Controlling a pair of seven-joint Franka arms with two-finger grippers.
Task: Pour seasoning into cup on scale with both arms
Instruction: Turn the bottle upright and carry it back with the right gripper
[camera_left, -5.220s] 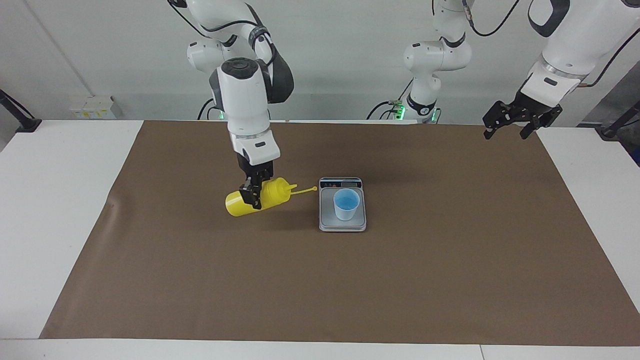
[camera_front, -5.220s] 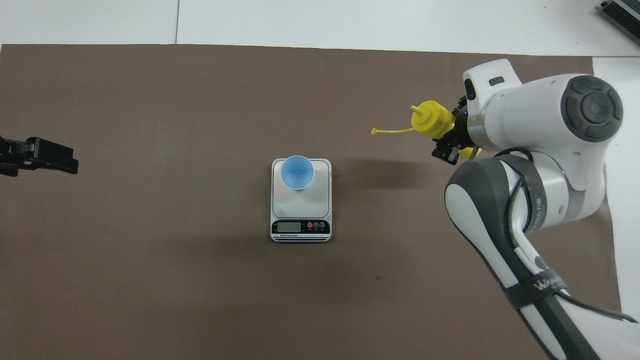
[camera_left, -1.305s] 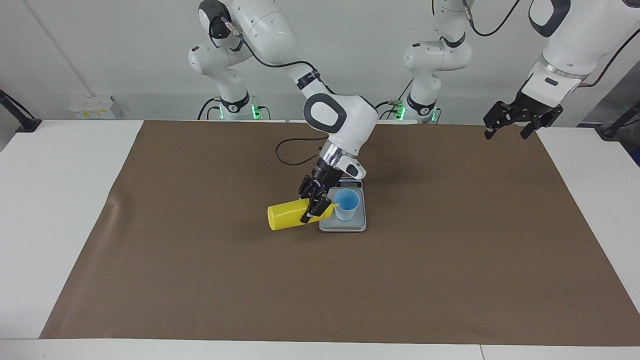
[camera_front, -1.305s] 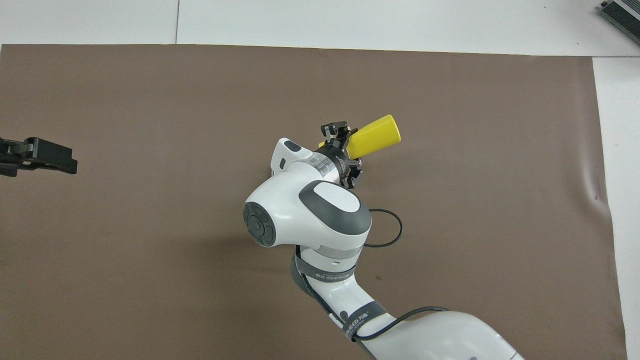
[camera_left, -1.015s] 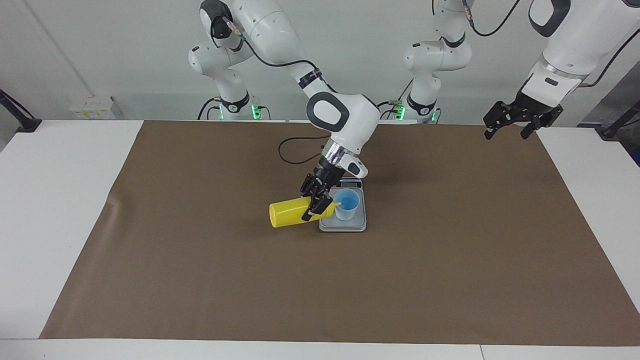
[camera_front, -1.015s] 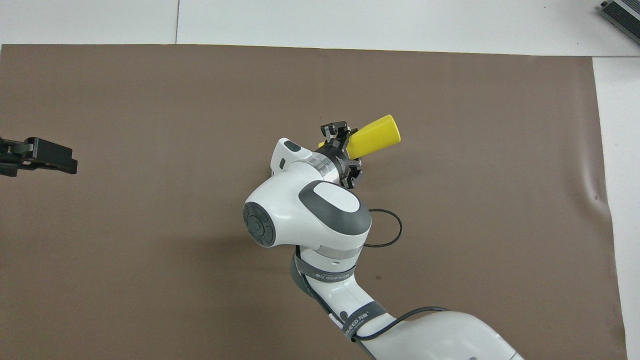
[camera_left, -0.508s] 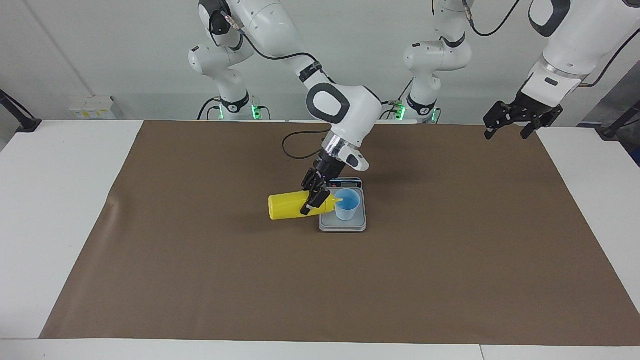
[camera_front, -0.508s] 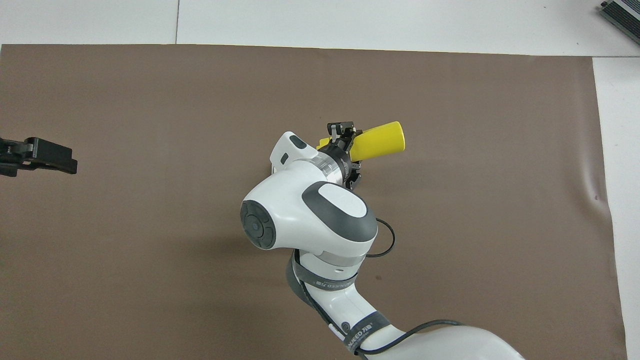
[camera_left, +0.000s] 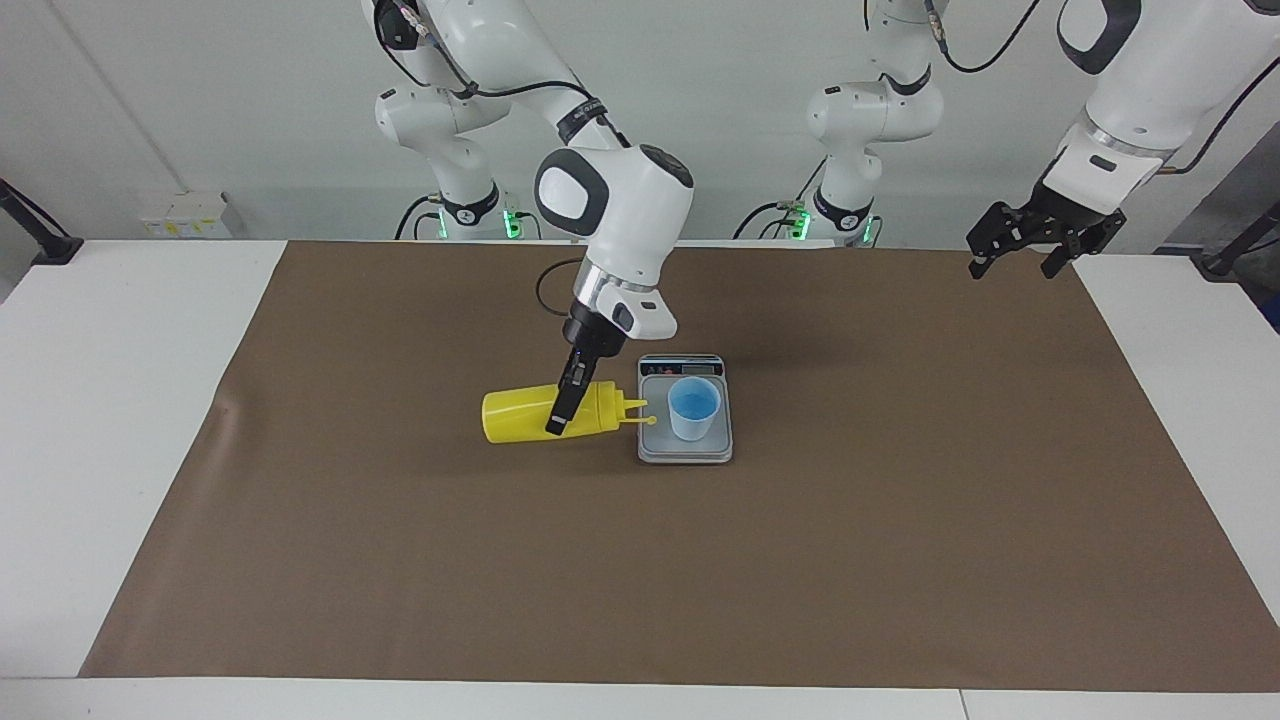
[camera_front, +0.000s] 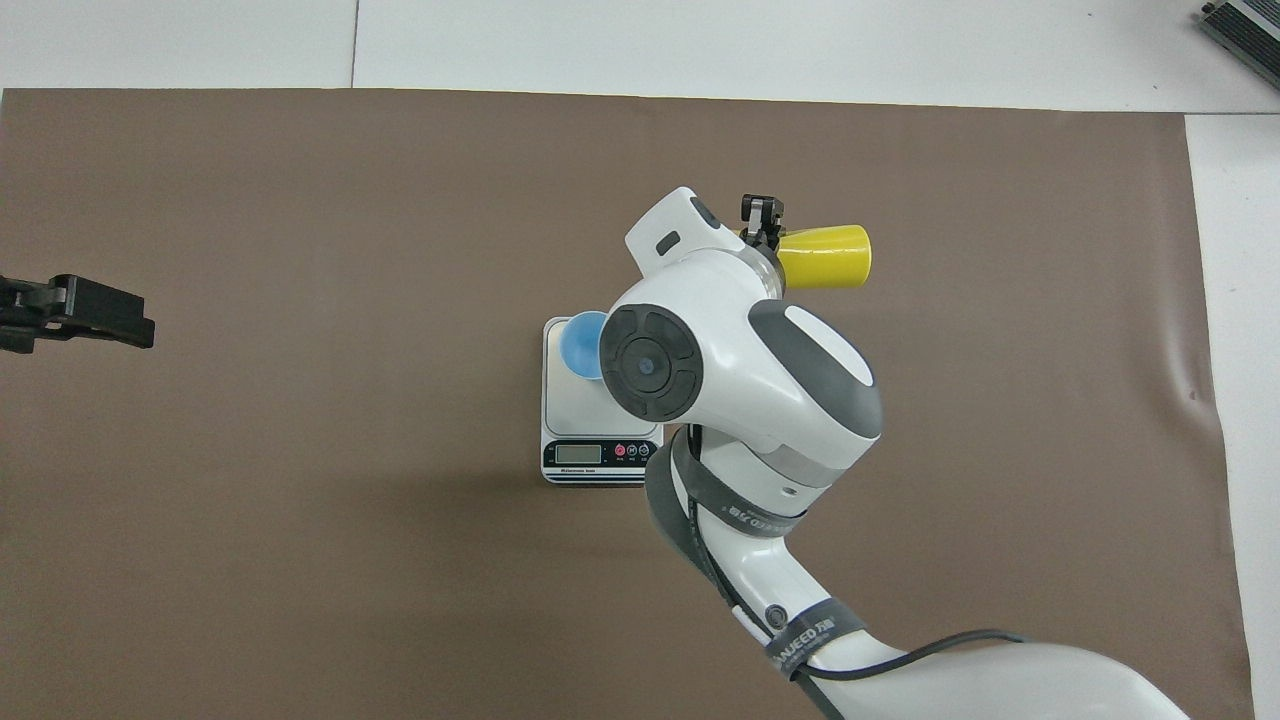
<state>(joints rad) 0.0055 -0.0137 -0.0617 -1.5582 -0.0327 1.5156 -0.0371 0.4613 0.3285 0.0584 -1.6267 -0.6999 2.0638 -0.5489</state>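
From the facing view, the right claw clamps the yellow plastic squeeze bottle sideways, nozzle toward the pale blue cup on the silver-grey scale, moving away after pouring, while overhead the left claw waits apart near the bench's left-arm end.

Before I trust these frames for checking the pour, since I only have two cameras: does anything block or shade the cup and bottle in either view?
Overhead view: the right arm's white wrist housing hides the right part of the cup, part of the scale and the bottle nozzle. Facing view: all three show unblocked under even light, with a soft shadow on the brown mat beside the scale.
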